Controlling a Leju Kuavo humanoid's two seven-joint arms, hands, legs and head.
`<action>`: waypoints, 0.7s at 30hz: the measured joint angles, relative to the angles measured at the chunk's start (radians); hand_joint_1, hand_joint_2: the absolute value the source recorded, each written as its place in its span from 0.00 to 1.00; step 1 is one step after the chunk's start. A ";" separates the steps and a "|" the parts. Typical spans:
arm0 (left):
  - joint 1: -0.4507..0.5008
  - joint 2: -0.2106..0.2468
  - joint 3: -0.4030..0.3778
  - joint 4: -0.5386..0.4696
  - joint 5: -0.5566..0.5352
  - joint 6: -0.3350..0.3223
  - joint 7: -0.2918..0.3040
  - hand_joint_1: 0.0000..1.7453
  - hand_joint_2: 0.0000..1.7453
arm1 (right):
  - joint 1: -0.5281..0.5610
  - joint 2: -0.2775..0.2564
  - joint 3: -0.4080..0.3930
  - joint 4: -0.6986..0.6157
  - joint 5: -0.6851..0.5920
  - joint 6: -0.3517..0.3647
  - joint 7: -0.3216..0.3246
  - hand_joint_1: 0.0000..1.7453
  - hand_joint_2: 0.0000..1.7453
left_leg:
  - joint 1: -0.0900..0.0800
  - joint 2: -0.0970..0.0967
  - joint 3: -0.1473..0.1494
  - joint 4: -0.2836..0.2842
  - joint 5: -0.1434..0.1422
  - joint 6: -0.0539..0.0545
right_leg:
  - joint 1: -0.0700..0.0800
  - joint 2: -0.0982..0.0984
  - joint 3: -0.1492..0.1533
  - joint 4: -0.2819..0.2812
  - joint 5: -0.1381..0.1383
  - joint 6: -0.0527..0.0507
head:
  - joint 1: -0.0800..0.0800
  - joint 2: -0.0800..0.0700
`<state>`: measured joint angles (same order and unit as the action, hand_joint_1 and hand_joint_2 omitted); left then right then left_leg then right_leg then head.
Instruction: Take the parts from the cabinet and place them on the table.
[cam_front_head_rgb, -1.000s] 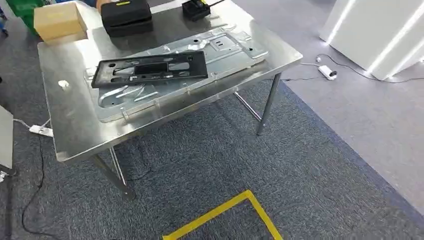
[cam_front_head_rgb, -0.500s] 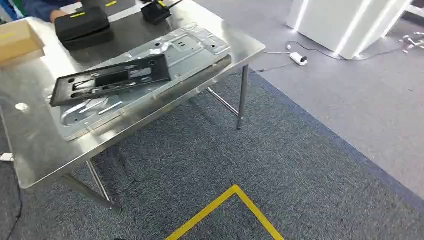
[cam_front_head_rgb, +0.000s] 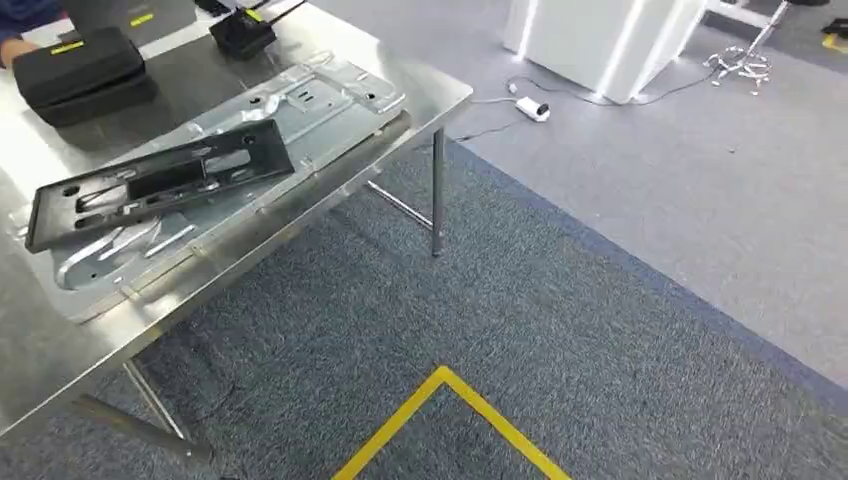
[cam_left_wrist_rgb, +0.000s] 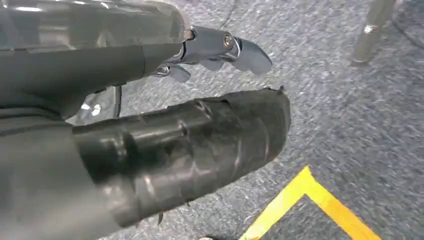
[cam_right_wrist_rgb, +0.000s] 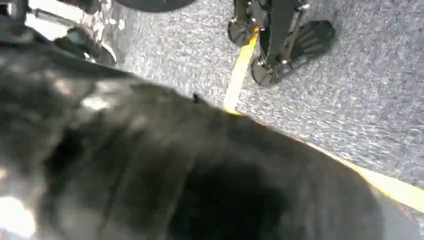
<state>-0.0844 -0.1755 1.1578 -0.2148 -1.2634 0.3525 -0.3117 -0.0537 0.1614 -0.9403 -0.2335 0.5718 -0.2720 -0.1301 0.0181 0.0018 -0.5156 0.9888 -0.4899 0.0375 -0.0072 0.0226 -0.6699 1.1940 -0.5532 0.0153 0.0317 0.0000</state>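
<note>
A black plastic frame part (cam_front_head_rgb: 160, 180) lies flat on a silver sheet-metal panel (cam_front_head_rgb: 335, 95), and both rest on the steel table (cam_front_head_rgb: 40, 340) at the left of the head view. My left hand (cam_left_wrist_rgb: 150, 125) hangs over the grey carpet, away from the table. Its thick thumb and its fingers (cam_left_wrist_rgb: 225, 47) are apart, with nothing between them. My right hand (cam_right_wrist_rgb: 150, 165) is a dark blurred mass close to the camera, and how its fingers lie cannot be made out.
Two black cases (cam_front_head_rgb: 85, 70) and a small black device (cam_front_head_rgb: 243, 32) stand at the table's far side, with a person's sleeve (cam_front_head_rgb: 20, 25) beside them. A white lit unit (cam_front_head_rgb: 600, 35) and a cabled adapter (cam_front_head_rgb: 530, 107) are at the back right. Yellow floor tape (cam_front_head_rgb: 440, 400) marks the carpet.
The whole picture has shifted: my view has turned to the right, so the table now sits further left and more floor shows. Nothing on the table has moved.
</note>
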 joint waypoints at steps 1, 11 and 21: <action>0.002 0.000 0.000 0.000 0.000 0.000 0.000 0.00 0.00 | -0.001 0.001 0.000 0.000 0.000 0.000 0.000 0.00 0.00 | -0.002 0.014 0.000 0.000 -0.002 0.000 | -0.003 -0.009 -0.042 0.084 -0.034 0.005 | 0.000 0.000; -0.006 0.000 0.000 0.000 0.005 -0.006 -0.006 0.00 0.00 | 0.000 0.002 0.000 0.003 0.010 0.008 0.006 0.00 0.00 | -0.014 0.114 0.038 -0.001 -0.038 -0.036 | 0.010 -0.075 0.074 -0.156 0.087 -0.024 | -0.002 0.000; 0.003 -0.002 0.000 0.000 0.008 -0.014 -0.006 0.00 0.00 | 0.001 0.004 0.019 0.005 0.059 0.025 0.038 0.00 0.00 | -0.004 -0.006 -0.064 0.143 -0.037 -0.046 | 0.003 0.054 0.086 -0.158 0.089 -0.049 | -0.003 0.000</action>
<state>-0.0814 -0.1770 1.1582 -0.2148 -1.2558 0.3384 -0.3182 -0.0529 0.1652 -0.9212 -0.2285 0.6310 -0.2468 -0.0919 0.0145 -0.0039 -0.5800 1.1323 -0.5272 -0.0090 -0.0042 0.0765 -0.5836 1.0357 -0.4641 -0.0339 0.0286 0.0000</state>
